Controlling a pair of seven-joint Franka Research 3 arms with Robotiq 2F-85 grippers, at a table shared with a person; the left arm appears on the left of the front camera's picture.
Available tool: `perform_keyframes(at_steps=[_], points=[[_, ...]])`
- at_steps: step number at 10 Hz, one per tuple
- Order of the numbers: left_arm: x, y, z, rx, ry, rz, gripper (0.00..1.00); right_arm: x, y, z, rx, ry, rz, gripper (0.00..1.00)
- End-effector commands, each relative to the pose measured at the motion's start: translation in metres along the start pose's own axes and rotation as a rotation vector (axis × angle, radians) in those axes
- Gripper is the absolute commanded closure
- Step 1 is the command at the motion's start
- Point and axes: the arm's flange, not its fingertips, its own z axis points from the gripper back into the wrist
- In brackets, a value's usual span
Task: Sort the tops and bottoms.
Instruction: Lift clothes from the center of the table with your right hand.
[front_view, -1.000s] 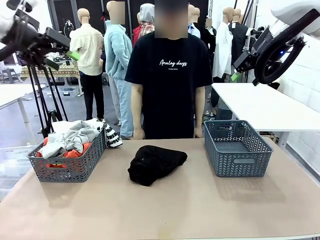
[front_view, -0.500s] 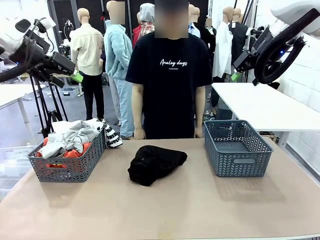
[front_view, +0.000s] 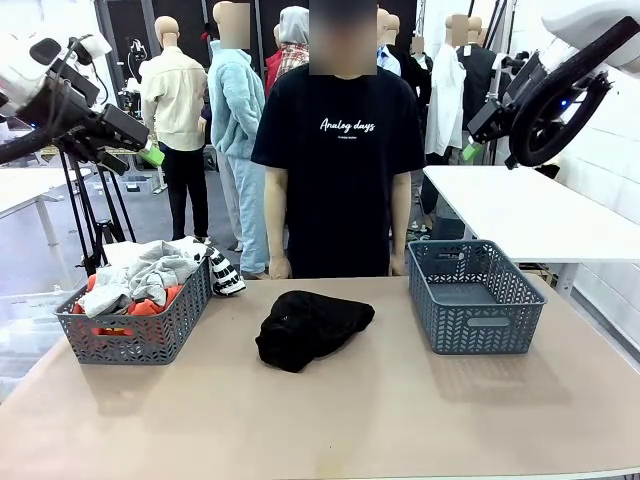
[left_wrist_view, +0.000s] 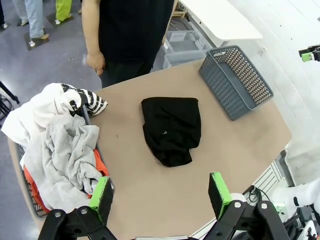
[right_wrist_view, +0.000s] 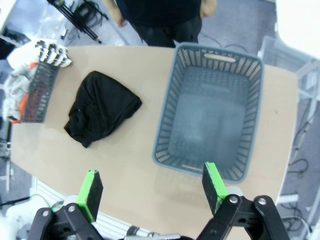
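Tops (front_view: 140, 275), soft crumpled shirts, heap in the left grey lattice basket (front_view: 135, 335), apparently already sorted. Bottoms (front_view: 310, 327), plain black cloth, lie bunched mid-desk (front_view: 330, 420), unsorted. Right basket (front_view: 473, 297) stands empty. Left end effector (left_wrist_view: 161, 195) and right end effector (right_wrist_view: 151, 187) hover high, released.

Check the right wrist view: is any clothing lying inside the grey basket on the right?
No, the right basket holds nothing; the black garment lies beside it on the table.
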Motion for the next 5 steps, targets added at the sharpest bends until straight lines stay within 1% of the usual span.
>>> perform_keyframes(at_steps=[1, 2, 3, 4, 5], points=[[0.0, -0.001, -0.001, -0.011, -0.006, 0.008, 0.0, 0.017, 0.032, 0.007, 0.005, -0.078, 0.099, 0.0], [0.0, -0.001, -0.001, -0.011, -0.006, 0.008, 0.0, 0.04, 0.057, -0.015, 0.016, -0.081, 0.175, 0.0], [0.0, -0.001, -0.001, -0.011, -0.006, 0.008, 0.0, 0.059, 0.086, -0.044, 0.028, -0.043, 0.236, 0.0], [0.0, -0.001, -0.001, -0.011, -0.006, 0.008, 0.0, 0.071, 0.116, -0.08, 0.008, 0.043, 0.311, 0.0], [0.0, -0.001, -0.001, -0.011, -0.006, 0.008, 0.0, 0.079, 0.139, -0.121, -0.038, 0.129, 0.376, 0.0]])
